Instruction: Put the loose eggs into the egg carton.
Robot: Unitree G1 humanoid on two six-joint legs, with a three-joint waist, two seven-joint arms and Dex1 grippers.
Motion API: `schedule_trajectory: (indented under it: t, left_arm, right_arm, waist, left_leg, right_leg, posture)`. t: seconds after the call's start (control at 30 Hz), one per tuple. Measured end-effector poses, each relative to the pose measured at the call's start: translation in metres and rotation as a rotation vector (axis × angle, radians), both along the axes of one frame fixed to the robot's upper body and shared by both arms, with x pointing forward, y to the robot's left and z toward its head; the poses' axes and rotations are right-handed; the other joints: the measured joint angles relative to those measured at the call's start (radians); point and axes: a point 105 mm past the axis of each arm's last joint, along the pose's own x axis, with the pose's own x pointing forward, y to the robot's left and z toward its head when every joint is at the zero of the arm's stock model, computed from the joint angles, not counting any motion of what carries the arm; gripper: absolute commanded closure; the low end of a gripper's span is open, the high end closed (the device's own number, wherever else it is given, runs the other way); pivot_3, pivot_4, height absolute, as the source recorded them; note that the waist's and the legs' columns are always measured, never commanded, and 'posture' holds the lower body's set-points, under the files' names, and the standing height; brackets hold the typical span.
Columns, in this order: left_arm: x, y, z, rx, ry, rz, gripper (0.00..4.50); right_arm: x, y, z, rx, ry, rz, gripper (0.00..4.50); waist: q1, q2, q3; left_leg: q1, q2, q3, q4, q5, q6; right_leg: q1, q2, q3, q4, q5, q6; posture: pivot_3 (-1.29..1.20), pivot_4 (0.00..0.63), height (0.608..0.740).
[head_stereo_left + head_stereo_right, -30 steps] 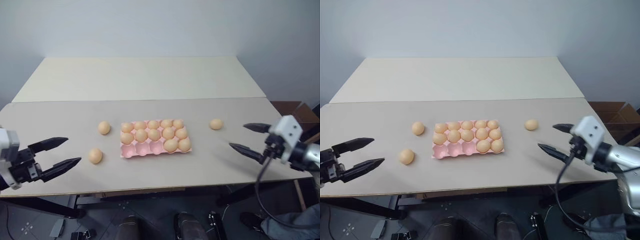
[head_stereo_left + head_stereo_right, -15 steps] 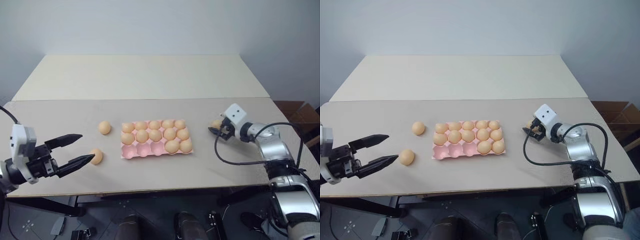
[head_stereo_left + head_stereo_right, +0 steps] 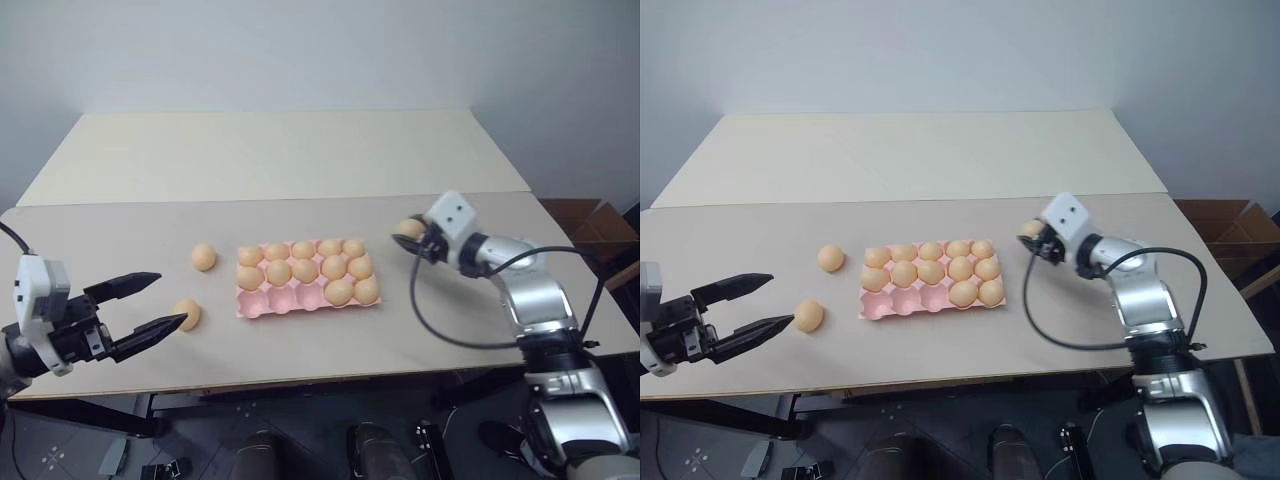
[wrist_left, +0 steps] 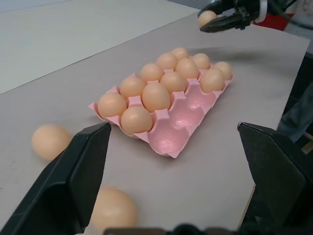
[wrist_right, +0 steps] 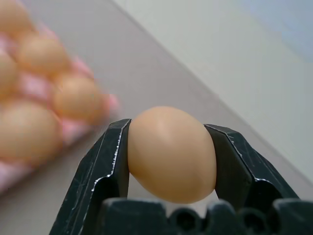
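My right gripper (image 5: 171, 156) is clamped on an egg (image 5: 171, 152): in the right wrist view the two black fingers (image 5: 105, 161) press against its sides, and the egg fills the gap between them. In the left eye view that gripper sits right of centre, just beyond the upper right corner of the carton (image 3: 308, 299), with the held egg lifted off the bench (image 3: 300, 170).

The pink carton lies in the middle of the frame on the bench. Its far two rows are full of eggs. In the near row the two cups at the right end hold eggs, and the three cups at the left end stand bare, as the left wrist view shows well.

Two loose eggs lie on the bench left of the carton. The far egg (image 3: 204, 257) rests near the carton's upper left corner, apart from it. The near egg (image 3: 188, 313) lies lower and further left, just beside the tip of my left gripper's lower finger; I cannot tell whether they touch.

My left gripper (image 3: 172, 298) is at the lower left of the frame, its fingers spread wide and holding nothing, pointing toward the carton. In the left wrist view its two fingers frame the carton, with the near egg (image 4: 113, 209) close between them and the far egg (image 4: 50, 141) beside it.
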Motion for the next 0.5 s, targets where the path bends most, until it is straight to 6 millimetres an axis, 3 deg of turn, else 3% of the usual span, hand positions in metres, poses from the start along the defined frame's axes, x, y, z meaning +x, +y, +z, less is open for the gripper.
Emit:
schedule_trajectory:
  t: [0.03,0.17,0.27,0.5]
  left_arm:
    - [0.001,-0.001,0.001,0.000,-0.004,-0.002,0.00]
    - [0.002,-0.003,0.002,-0.002,-0.009,-0.014,0.00]
    - [0.003,-0.005,0.001,-0.004,-0.007,-0.021,0.00]
    - [0.004,-0.006,0.001,-0.004,-0.007,-0.022,0.00]
  right_arm:
    - [-0.011,0.021,0.001,0.014,0.003,0.055,2.31]
    - [-0.038,0.073,-0.020,0.039,0.101,0.164,2.31]
    - [-0.046,0.089,-0.033,-0.015,0.124,0.197,2.31]
    - [-0.051,0.095,-0.046,-0.082,0.155,0.202,0.22]
  waist:
    - [0.001,0.000,0.000]
    - [0.011,0.000,0.000]
    - [0.015,0.000,0.000]
    - [0.013,-0.001,0.000]
  left_leg:
    - [0.000,0.000,0.000,0.000,0.000,0.000]
    - [0.000,-0.002,0.000,0.000,0.001,-0.002]
    - [0.000,-0.004,0.001,0.000,0.002,-0.002]
    - [-0.002,-0.003,0.000,0.000,0.001,-0.002]
  right_leg:
    - [0.000,0.000,-0.001,0.000,0.000,0.000]
    - [0.000,-0.002,-0.001,0.000,0.000,-0.001]
    - [0.001,-0.005,-0.001,-0.001,-0.001,-0.003]
    - [0.000,-0.004,-0.002,-0.002,0.000,0.000]
  posture:
    - [0.00,0.150,0.740]
    - [0.00,0.150,0.740]
    - [0.00,0.150,0.740]
    - [0.00,0.150,0.740]
